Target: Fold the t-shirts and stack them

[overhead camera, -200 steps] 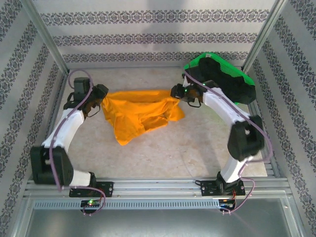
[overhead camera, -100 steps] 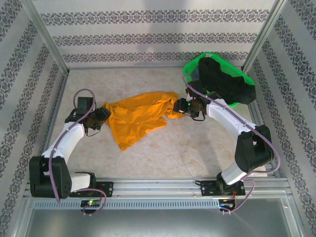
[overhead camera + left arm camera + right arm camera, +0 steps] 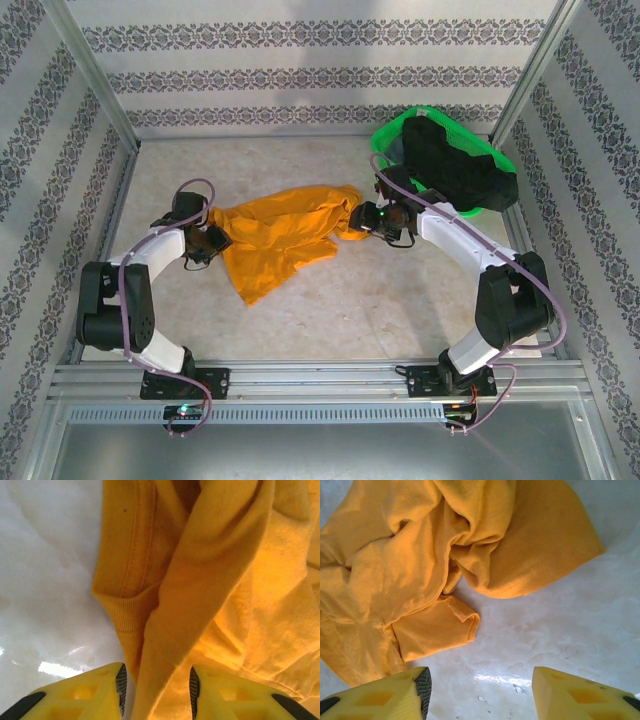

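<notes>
While the orange t-shirt (image 3: 280, 235) lies crumpled mid-bench, we judge it needs spreading flat before any fold. Our left end effector (image 3: 212, 240) sits at its left edge with a ridge of cloth between its fingers (image 3: 80, 695); whether it pinches, we cannot tell. Our right end effector (image 3: 362, 215) is partly open over bare bench (image 3: 545, 625) beside the right hem, so we'd take one layer there and pull apart evenly. The black t-shirt (image 3: 455, 165) sits in the green basket (image 3: 395, 128), far right. The bench looks pale and glossy; patterned walls (image 3: 300, 60) close us in
</notes>
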Tool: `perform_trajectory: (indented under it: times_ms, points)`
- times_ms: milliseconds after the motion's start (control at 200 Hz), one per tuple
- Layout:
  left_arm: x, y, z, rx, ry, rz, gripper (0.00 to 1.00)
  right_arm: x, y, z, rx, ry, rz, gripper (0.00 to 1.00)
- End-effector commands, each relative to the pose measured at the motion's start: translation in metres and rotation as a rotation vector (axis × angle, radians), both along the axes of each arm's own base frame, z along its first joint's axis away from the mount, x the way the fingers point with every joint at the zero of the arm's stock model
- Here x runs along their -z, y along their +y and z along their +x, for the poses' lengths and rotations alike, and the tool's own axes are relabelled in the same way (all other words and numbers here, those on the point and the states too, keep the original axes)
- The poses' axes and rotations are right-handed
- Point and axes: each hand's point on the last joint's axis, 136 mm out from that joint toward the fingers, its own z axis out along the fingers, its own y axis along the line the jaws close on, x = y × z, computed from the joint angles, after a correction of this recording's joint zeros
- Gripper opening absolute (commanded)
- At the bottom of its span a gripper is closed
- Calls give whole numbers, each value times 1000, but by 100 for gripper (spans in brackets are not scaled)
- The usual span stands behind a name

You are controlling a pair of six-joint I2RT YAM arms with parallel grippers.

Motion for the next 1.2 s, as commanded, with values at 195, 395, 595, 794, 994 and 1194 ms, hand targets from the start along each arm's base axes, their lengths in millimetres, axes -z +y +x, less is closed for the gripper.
perform_trajectory:
  times_ms: [195, 395, 595, 794, 994, 1194]
  points:
    - [2, 2, 20, 87, -20, 66, 30, 11, -5, -8, 34, 42, 15, 56]
    - [-23, 11, 21, 25, -64, 98, 0, 26, -33, -8, 212, 72, 0, 53]
    - [-69, 21, 22, -151, -179, 71, 0, 54, -28, 13, 405, 159, 111, 45]
    - [-102, 21, 29, -225, -269, 10, 0, 63, 13, 28, 547, 234, 207, 44]
    - [-118, 17, 30, -211, -300, -14, 0, 81, 32, 36, 726, 346, 309, 45]
    - [-109, 16, 22, -207, -273, -24, 0, 99, 23, 48, 824, 359, 306, 44]
